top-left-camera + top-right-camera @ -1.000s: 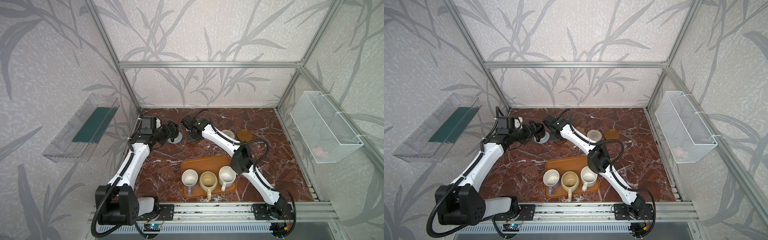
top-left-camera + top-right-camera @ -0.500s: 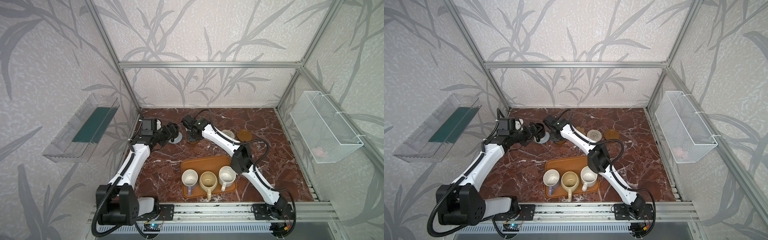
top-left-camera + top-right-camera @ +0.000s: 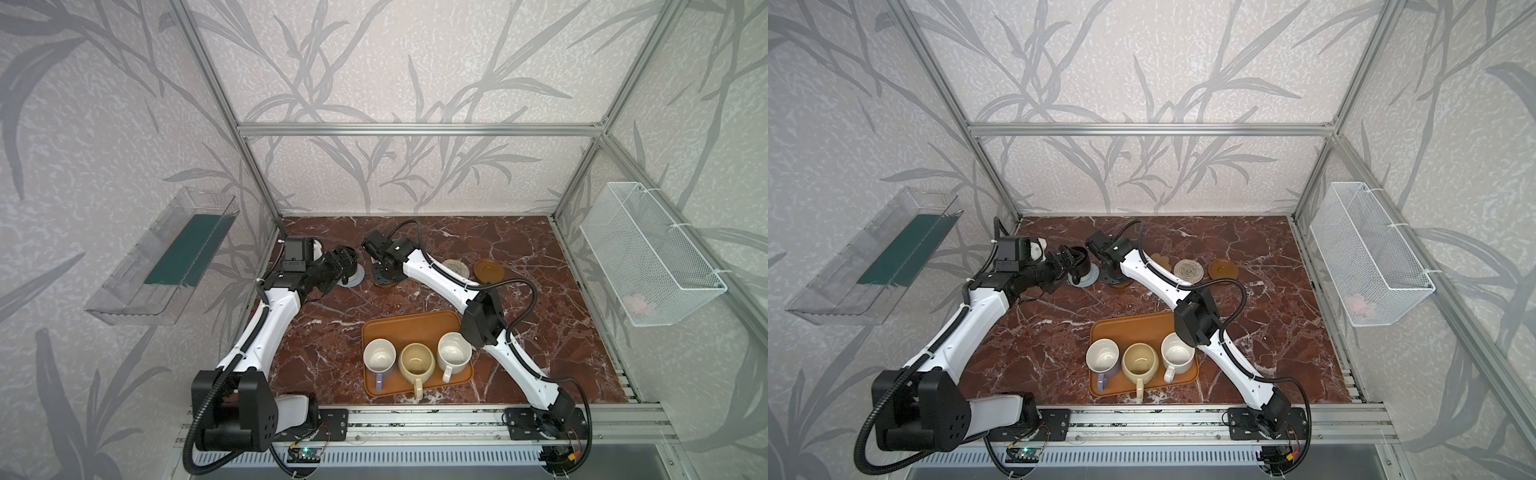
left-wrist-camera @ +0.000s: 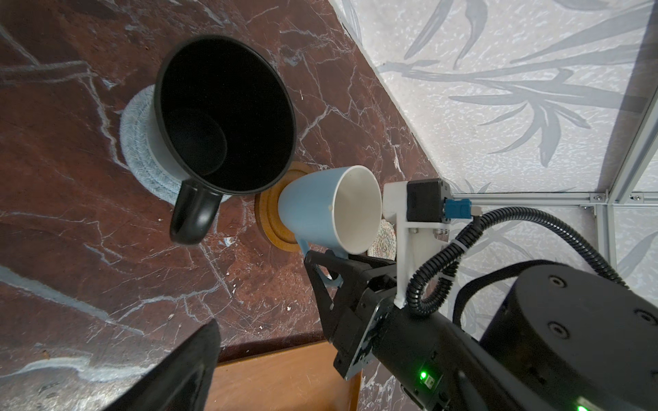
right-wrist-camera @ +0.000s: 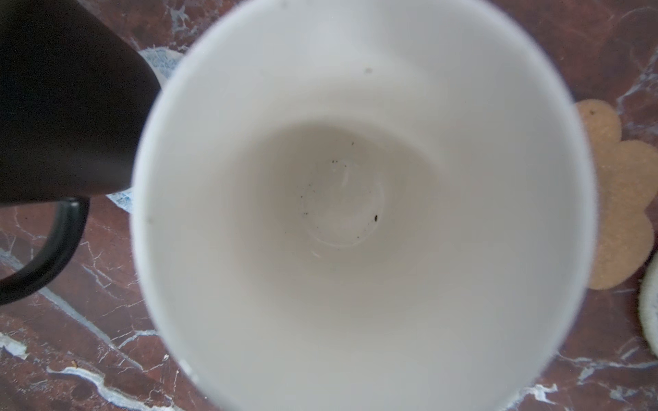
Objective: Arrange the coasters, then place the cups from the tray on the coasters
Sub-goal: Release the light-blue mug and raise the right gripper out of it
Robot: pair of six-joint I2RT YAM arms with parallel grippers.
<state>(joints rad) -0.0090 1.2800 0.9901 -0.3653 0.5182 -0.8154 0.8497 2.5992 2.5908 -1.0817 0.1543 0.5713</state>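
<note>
Light blue cup [image 4: 309, 210] | on wooden coaster [image 4: 269, 220] | black cup [image 4: 228, 114] just beside

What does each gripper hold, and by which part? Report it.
Left gripper: nothing, jaws open near the black mug. Right gripper: its fingers flank the handle of the light blue cup; whether they grip it cannot be told.

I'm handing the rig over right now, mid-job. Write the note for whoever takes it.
Left gripper: open, beside the black mug on the grey coaster.
Right gripper: at the light blue mug handle, grip unclear; mug on a brown wooden coaster.
Done: two mugs placed.
Left: lavender mug, tan-yellow mug, speckled white mug on the tray; flower coaster, cream woven coaster, second brown disc free.
</note>
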